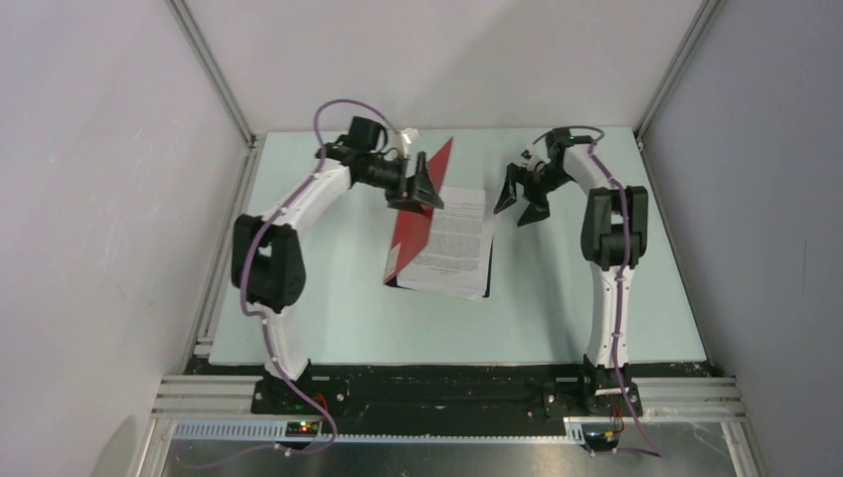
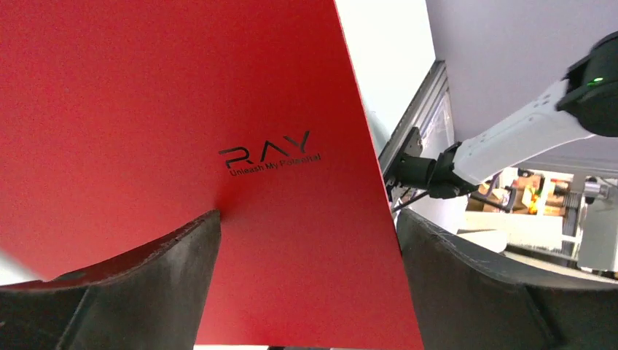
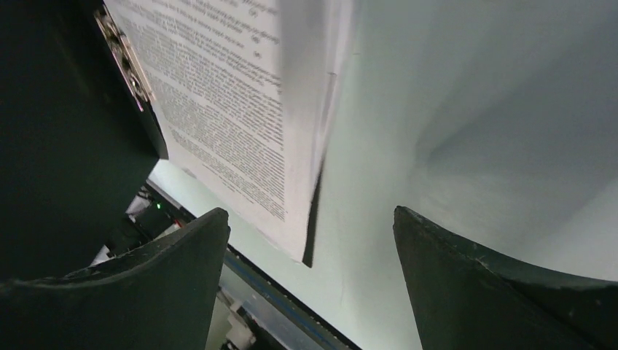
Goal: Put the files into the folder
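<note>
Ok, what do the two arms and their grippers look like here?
The left arm and right arm share white link shells, black joint housings and a purple cable each. The left gripper and right gripper are black, with broad wedge-shaped fingers.

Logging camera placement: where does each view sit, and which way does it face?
Top external: above and behind the bases, looking down on the table; both arms show, left hand and right hand flanking the folder and files.
Left wrist: on the left arm, facing the folder's red cover; own fingers below, right arm beyond.
Right wrist: on the right arm, facing the files and metal clip; own fingers below.
Shared: the folder, in all three.
</note>
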{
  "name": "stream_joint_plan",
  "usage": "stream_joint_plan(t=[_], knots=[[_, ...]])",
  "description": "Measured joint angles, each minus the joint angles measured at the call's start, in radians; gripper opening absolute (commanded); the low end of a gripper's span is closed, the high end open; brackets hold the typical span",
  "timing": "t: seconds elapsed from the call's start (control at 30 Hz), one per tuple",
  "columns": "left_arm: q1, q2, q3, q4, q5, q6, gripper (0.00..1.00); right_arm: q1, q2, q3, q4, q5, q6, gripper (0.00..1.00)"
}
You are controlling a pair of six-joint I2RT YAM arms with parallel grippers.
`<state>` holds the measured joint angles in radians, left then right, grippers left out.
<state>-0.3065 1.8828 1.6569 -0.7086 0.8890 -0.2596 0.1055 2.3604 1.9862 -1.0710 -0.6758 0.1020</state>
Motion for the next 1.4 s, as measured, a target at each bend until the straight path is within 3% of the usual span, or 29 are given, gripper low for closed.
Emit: stream_joint_plan(t=[0.1, 0.2, 0.37, 0.53, 0.73, 1.07, 1.2, 1.4], knots=[[-0.075, 0.080, 0.045, 0.026, -0.029, -0.013, 0.94, -0.068, -0.038, 0.000, 0.000, 0.014, -0.001, 0.90], [-0.137, 0.158, 0.105, 0.060, -0.080, -0.014, 0.94, -0.158, -0.098, 0.000, 0.000, 0.036, -0.008, 0.99], [-0.190, 0.320, 0.139, 0.105, -0.206, -0.010, 0.95, -0.291, -0.216, 0.000, -0.003, 0.105, -0.045, 0.99], [-0.187, 0.391, 0.143, 0.102, -0.266, -0.010, 0.96, -0.285, -0.323, 0.000, -0.026, 0.139, -0.103, 0.99], [-0.176, 0.307, 0.161, 0.092, -0.370, 0.027, 0.98, -0.179, -0.438, -0.032, -0.023, 0.204, -0.154, 1.00], [-0.019, -0.094, 0.145, 0.108, -0.502, 0.042, 1.00, 0.053, -0.518, -0.021, 0.066, 0.513, -0.072, 0.99], [0.070, -0.236, 0.093, 0.117, -0.655, 0.081, 1.00, 0.084, -0.518, 0.031, 0.082, 0.576, -0.068, 1.00], [0.086, -0.349, -0.005, 0.115, -0.872, 0.173, 1.00, 0.101, -0.517, 0.114, 0.099, 0.570, -0.073, 0.99]])
